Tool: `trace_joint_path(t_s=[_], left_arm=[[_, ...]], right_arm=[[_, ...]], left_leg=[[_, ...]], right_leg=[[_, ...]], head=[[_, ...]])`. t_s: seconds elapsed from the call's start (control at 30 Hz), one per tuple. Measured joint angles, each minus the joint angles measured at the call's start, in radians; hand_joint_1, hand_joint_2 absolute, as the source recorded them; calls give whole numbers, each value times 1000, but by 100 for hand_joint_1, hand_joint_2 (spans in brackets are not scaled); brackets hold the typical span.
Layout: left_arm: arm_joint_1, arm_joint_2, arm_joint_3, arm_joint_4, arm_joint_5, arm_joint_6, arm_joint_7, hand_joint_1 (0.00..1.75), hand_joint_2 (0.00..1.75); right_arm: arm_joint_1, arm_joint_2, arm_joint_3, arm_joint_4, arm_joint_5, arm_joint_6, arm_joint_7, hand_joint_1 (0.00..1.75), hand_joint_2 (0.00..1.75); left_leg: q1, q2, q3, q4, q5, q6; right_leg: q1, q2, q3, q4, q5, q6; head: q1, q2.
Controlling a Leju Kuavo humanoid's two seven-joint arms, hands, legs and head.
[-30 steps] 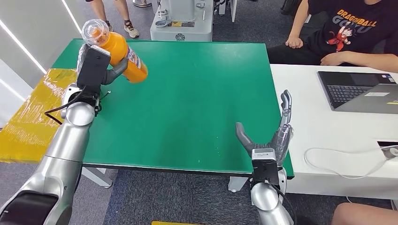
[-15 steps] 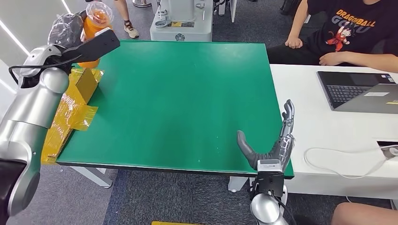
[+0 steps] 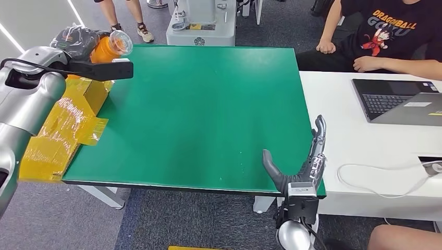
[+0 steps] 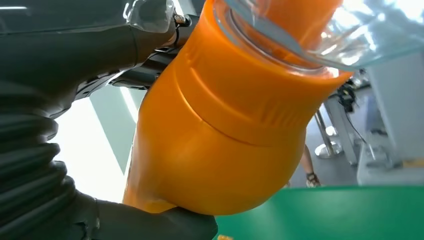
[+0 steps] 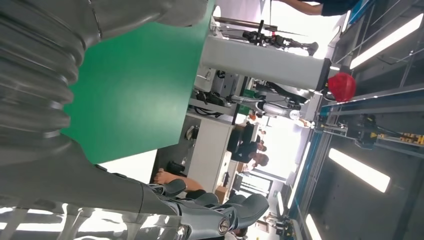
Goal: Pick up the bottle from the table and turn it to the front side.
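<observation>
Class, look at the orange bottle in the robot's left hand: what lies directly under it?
The orange bottle is held up by the left hand over the green table's far left corner. Under it sits a yellow wrapped box. The arm covers part of the box.

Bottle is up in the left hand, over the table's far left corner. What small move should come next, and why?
Probably bring the left hand back in over the middle of the green table before turning further. The bottle is held above the yellow wrapped box at the table's left end, its clear cap toward the table, so no label face shows. The right hand rests open at the near edge, out of the way.
</observation>
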Motion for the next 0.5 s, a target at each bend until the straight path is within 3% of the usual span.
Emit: trace_joint_path(t_s=[0.23,0.5], left_arm=[[-28,55,-93,5,-21,-121,-101,175,175],[-50,85,-184,39,0,-206,-108,175,175]], right_arm=[[29,-5,4,-33,-1,0,7,0,175],[64,-12,4,-70,7,1,12,0,175]], left_leg=[[0,0,0,0,0,0],[0,0,0,0,0,0]], right_leg=[[0,0,0,0,0,0],[0,0,0,0,0,0]], head=[[0,0],[0,0]])
